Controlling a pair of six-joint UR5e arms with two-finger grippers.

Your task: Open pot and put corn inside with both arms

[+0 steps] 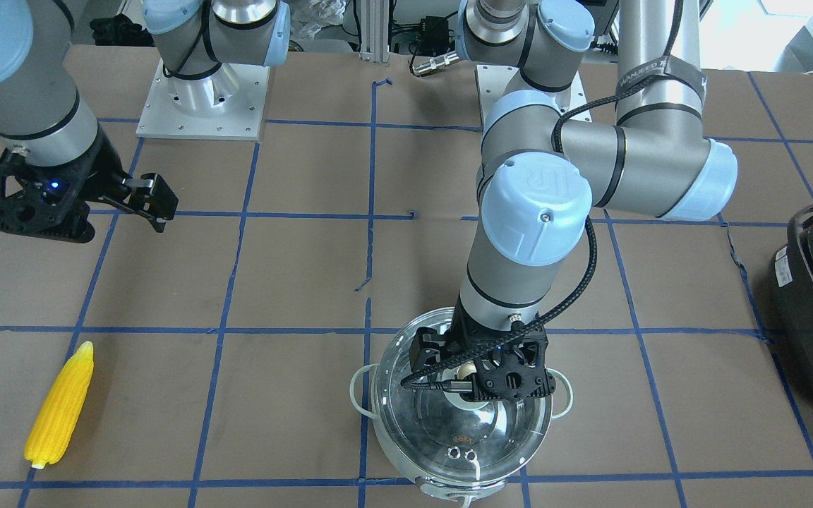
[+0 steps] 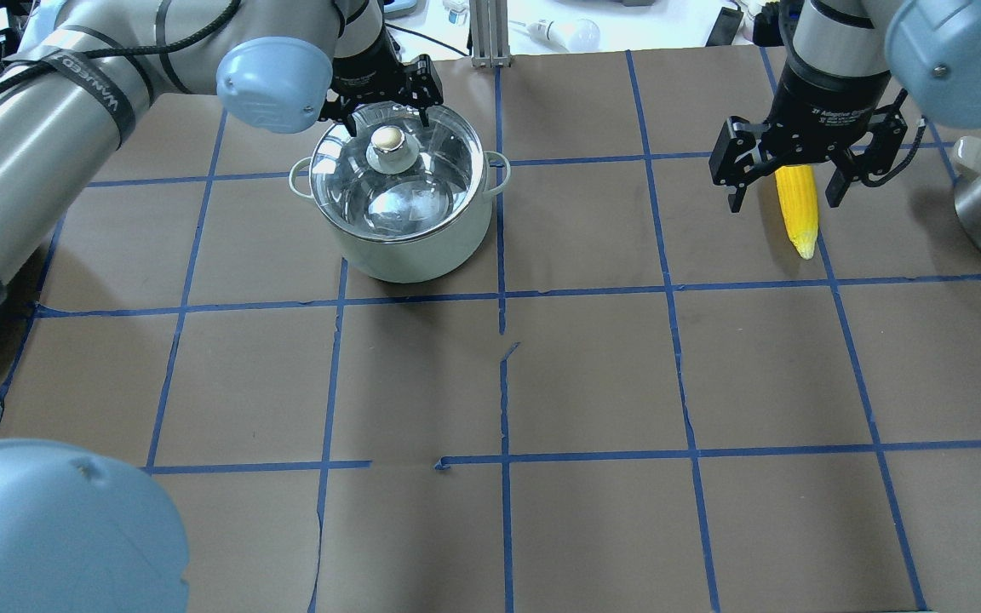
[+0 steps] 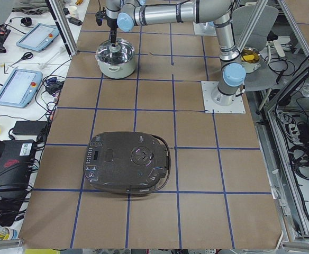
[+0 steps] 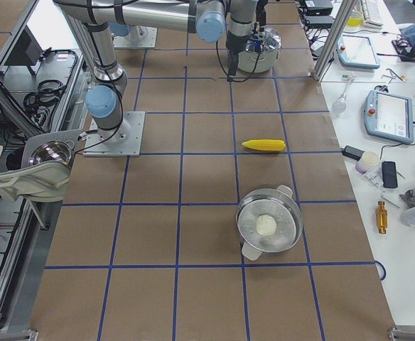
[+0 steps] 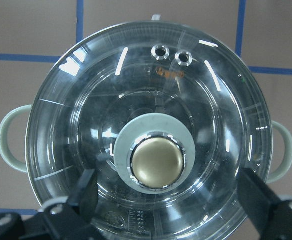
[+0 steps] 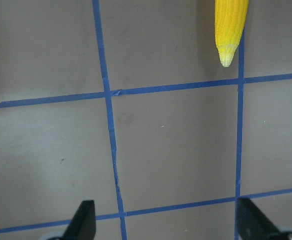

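The steel pot stands with its glass lid on, and the brass-topped knob is free. My left gripper hangs open just above the lid, one finger on each side of the knob, touching nothing; it also shows in the front view. The yellow corn lies flat on the table. My right gripper is open and empty, held well above the table near the corn. In the right wrist view only the corn's tip shows, at the top edge, ahead of the fingers.
A large black appliance sits on the robot's left side of the table. A second steel pot with something white inside stands beyond the corn on the right side. Blue tape lines grid the brown table.
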